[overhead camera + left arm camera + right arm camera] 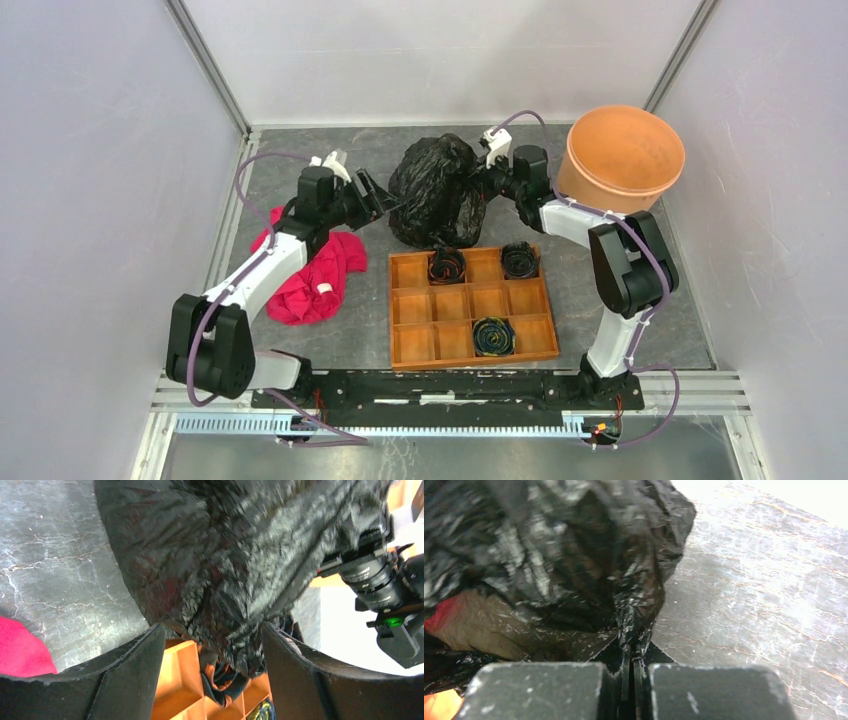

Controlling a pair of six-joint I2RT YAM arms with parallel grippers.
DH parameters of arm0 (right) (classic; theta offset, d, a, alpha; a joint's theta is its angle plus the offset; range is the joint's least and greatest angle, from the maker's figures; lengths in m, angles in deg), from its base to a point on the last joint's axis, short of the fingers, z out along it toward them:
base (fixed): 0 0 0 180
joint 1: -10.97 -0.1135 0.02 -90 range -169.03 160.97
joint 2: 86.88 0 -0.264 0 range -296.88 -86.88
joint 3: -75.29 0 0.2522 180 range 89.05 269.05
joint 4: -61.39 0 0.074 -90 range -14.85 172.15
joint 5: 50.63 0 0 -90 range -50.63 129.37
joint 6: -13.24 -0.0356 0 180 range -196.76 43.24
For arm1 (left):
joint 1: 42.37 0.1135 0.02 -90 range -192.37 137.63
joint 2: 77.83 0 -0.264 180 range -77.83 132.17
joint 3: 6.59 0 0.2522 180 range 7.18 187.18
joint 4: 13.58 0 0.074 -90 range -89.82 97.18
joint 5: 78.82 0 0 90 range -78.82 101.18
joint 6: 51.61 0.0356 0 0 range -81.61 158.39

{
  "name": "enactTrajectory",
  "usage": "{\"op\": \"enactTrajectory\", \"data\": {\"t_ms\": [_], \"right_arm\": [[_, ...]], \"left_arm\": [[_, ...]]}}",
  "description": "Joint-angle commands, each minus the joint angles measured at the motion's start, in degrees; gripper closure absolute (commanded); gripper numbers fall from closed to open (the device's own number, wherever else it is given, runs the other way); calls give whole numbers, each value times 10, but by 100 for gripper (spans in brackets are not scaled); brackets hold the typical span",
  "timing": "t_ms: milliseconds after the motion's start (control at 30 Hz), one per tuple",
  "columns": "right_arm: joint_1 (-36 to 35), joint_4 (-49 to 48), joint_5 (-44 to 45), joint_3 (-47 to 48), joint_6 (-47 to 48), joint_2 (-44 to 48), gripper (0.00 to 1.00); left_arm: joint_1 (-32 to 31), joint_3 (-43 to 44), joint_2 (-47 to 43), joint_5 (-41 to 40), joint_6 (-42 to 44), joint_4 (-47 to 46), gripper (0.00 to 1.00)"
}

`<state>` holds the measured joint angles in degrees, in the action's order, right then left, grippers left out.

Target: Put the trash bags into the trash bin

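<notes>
Three dark coils (493,335) sit in the compartmented wooden tray (391,310), which lies on the grey surface (600,300) close to the middle of its near edge. One coil is in the near row and two are in the far row. A crumpled red cloth (310,275) lies left of the tray, toward the left edge.

Just past the tray's far rim, around the middle of the surface, the trash bag (435,190) bulges as a glossy, crinkled black mass, and its lower edge reaches that rim. The left tool (385,205) meets the bag from the left side. In the left wrist view its fingers (135,680) stand wide apart with a hanging fold of the film between them, above the tray's orange compartments. Whether the film presses against both fingers cannot be told.

The right tool (478,185) comes at the bag from the right. In the right wrist view its jaws are pressed together, with a thin pleat of the black film pinched between them.

Farthest back, in the far right corner, the pale orange trash bin (620,160) stands apart from the bag, beyond the right arm's elbow.
</notes>
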<state>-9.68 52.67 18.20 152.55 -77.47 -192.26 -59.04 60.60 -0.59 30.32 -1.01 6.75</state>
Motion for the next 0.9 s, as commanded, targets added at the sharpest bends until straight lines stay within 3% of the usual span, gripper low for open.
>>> {"op": "enactTrajectory", "data": {"t_ms": [0,233,433,600,733,867], "right_arm": [[18,-47,-39,-5,-25,-5,100],[23,-62,-56,-10,-30,-7,100],[24,-65,-70,-13,-27,-6,100],[25,-71,-85,-16,-25,-5,100],[25,-72,-86,-16,-25,-6,100],[24,-71,-87,-17,-21,-6,100]], "left_arm": [[40,-64,-8,30,-101,-175,23],[80,-167,-3,70,-175,-360,23],[81,-194,99,189,-236,-588,13],[76,-208,193,253,-357,-814,9],[59,-215,200,263,-360,-831,12],[57,-237,153,256,-314,-753,21]]}}
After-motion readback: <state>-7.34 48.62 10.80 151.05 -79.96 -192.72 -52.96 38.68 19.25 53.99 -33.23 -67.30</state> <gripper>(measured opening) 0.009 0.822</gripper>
